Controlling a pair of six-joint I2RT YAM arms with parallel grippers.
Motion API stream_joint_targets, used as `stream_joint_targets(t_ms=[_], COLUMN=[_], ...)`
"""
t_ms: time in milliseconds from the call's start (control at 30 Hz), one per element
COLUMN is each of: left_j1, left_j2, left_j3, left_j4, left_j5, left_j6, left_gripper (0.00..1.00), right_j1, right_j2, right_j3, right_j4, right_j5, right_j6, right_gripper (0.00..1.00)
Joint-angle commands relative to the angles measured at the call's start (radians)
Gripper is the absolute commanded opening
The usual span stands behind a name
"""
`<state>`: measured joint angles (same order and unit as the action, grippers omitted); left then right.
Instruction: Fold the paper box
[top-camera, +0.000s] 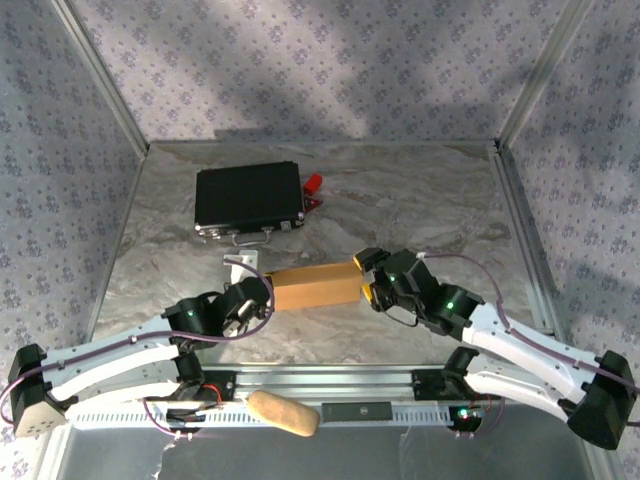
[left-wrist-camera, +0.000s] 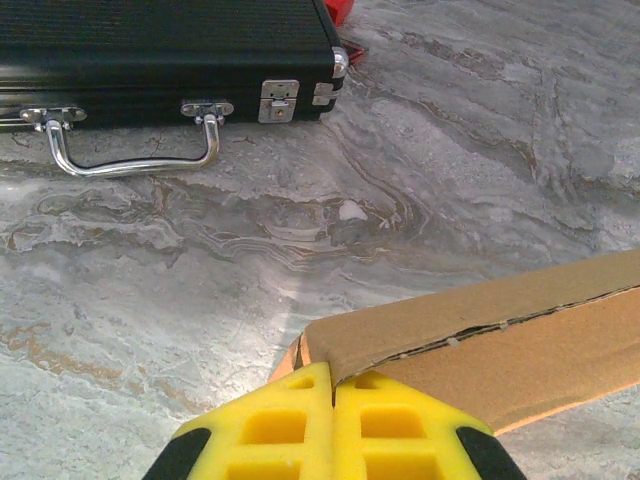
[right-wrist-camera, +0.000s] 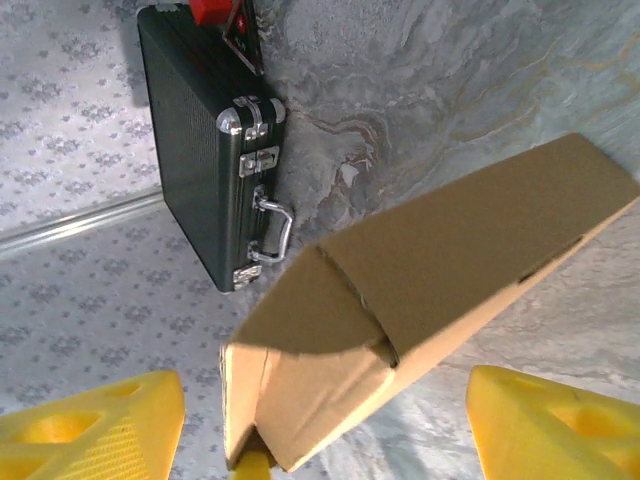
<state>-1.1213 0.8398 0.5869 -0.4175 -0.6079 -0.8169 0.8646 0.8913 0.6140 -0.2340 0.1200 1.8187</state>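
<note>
The paper box (top-camera: 316, 287) is a brown cardboard carton lying lengthwise at the middle of the table between both grippers. My left gripper (top-camera: 266, 297) is at its left end. In the left wrist view the yellow fingers (left-wrist-camera: 270, 430) are pressed together, with the corner of the box (left-wrist-camera: 480, 340) pinched at their tips (left-wrist-camera: 333, 395). My right gripper (top-camera: 367, 277) is at the box's right end. In the right wrist view it (right-wrist-camera: 325, 430) stands open, its fingers wide of the box's end (right-wrist-camera: 450, 260) on either side and touching nothing. The end flaps there are partly tucked.
A black case (top-camera: 250, 200) with a metal handle lies at the back left, a small red thing (top-camera: 313, 186) beside it. A tan bread-like lump (top-camera: 283, 412) sits on the near rail. A small white piece (top-camera: 240, 264) lies by the left gripper. Patterned walls close in the table.
</note>
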Motion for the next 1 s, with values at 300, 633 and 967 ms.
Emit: stream_joint_targets(t_ms=[300,633,967], left_j1=[-0.008,-0.009,-0.015], left_j2=[0.041,0.022,-0.100], left_j3=[0.014,0.021,0.059], left_j4=[-0.121,-0.120,-0.116], left_j5=[0.037,0.057,0.116], left_j6=[-0.010,-0.031,-0.057], left_gripper=[0.00,0.11,0.50], right_j1=[-0.083,-0.093,-0.096], right_j2=[0.042,0.039,0.033], right_j3=[-0.077,-0.128,-0.118], right_j4=[0.137,0.140,0.097], right_j5=[-0.129,-0.119,-0.094], right_j6=[0.007,-0.004,-0.016], right_gripper=[0.57,0.49,0.48])
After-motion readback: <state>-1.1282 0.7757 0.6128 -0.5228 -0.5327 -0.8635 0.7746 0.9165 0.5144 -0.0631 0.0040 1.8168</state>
